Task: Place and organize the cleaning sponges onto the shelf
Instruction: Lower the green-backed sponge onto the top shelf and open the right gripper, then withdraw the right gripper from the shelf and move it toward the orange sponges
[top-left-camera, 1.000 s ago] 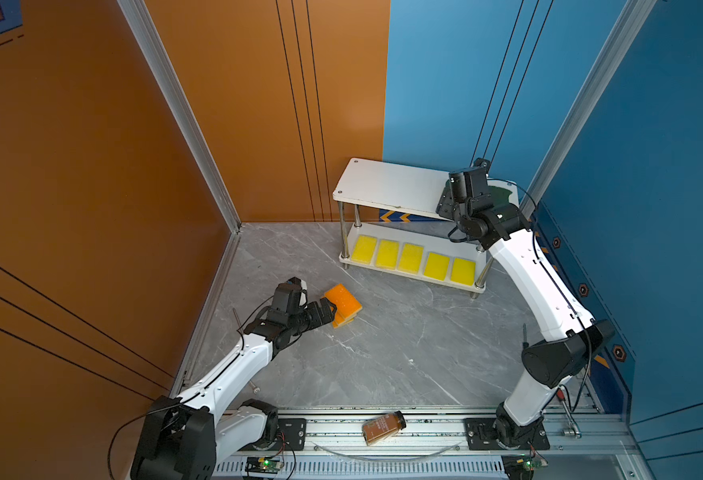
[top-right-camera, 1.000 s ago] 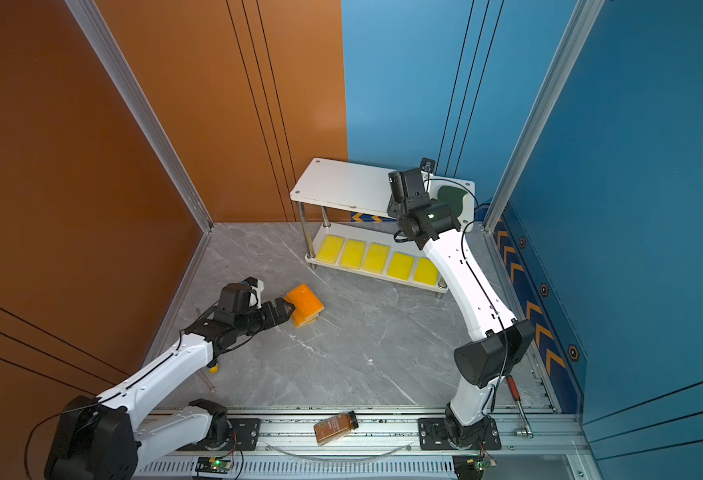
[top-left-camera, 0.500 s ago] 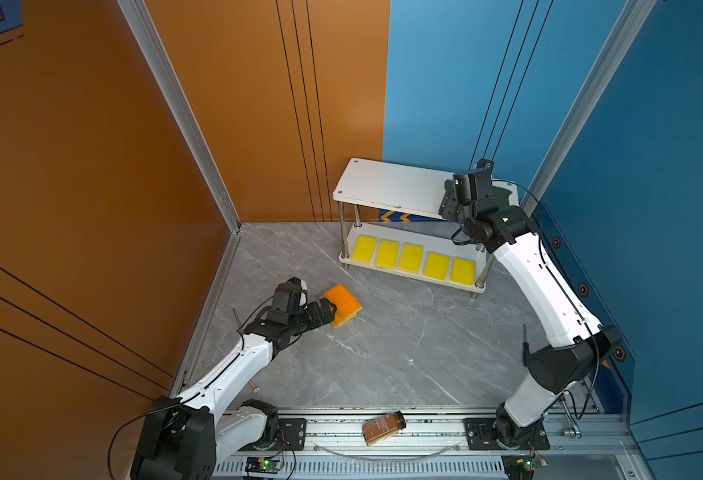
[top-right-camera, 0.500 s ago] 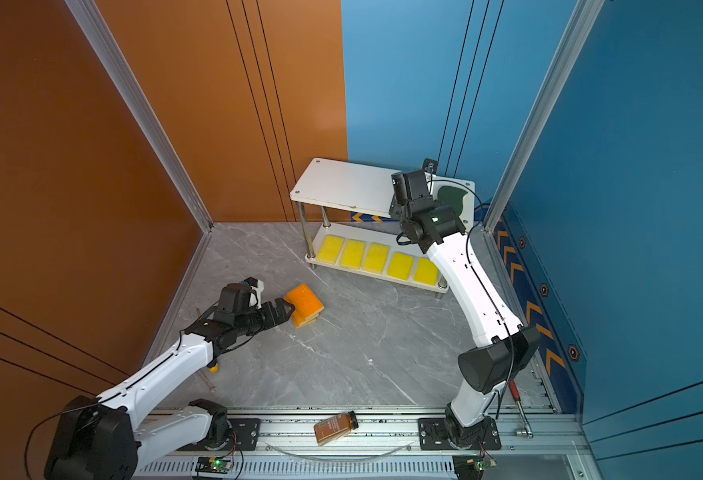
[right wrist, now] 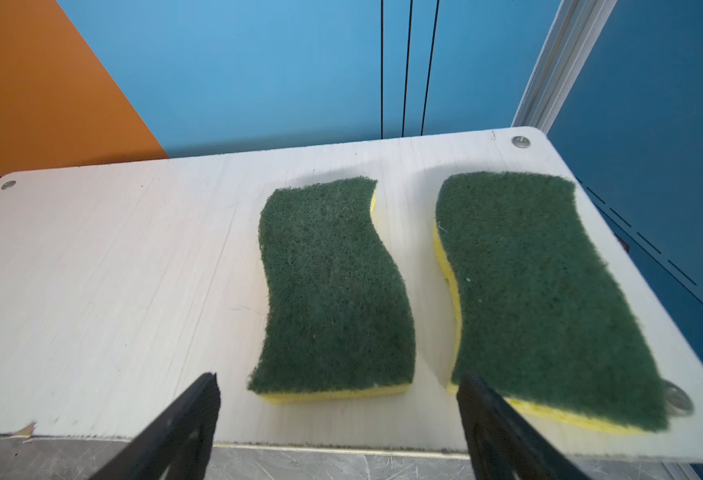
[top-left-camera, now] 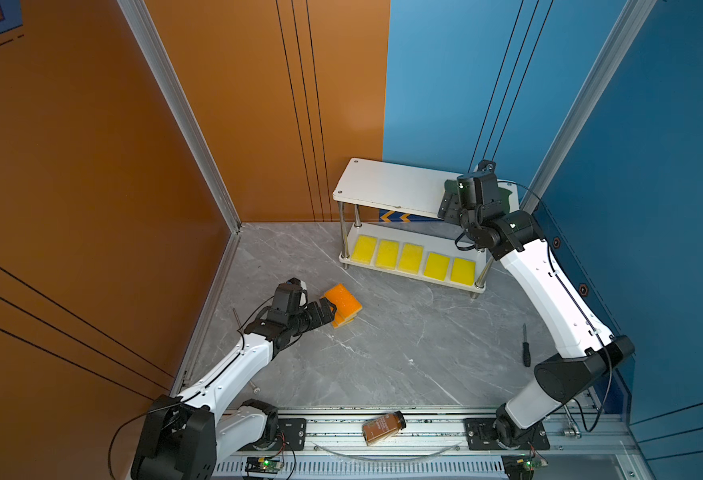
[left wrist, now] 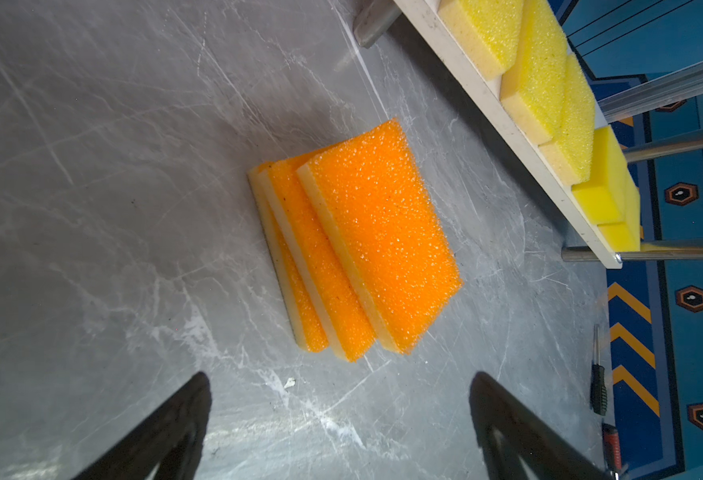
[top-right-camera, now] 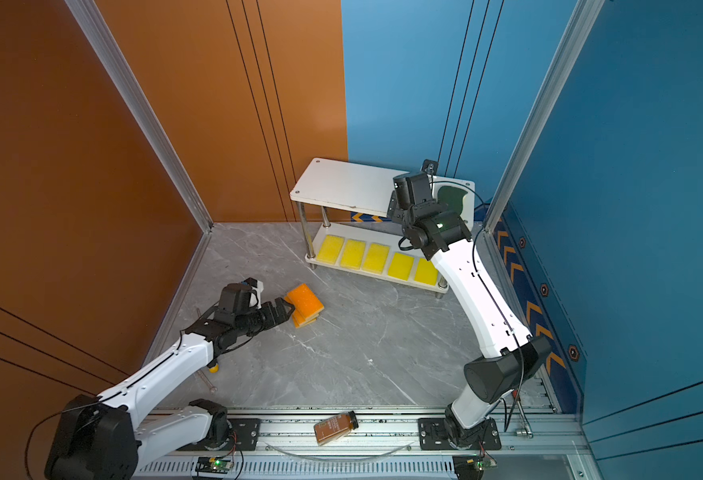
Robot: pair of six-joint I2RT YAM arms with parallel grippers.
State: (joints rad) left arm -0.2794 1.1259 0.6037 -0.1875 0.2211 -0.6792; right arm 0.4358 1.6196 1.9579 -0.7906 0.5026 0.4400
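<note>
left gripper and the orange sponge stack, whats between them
Nothing: in the left wrist view only bare grey tabletop shows between the open left gripper and the orange sponge stack.

The grey worktop (top-left-camera: 383,357) is carrying the shelf (top-left-camera: 387,187) at 1 o'clock, three stacked orange-topped sponges (top-left-camera: 343,301) at 9 and a screwdriver (top-left-camera: 526,347) at 3. Five yellow sponges (top-left-camera: 411,257) are lying along the shelf's lower board, two green-topped sponges (right wrist: 333,291) on its top board.

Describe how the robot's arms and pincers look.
Both the left arm and right arm have white shells, black joints and thin black cables. The left pincer and right pincer are black, tapering to points. A green light glows near the right wrist.
</note>
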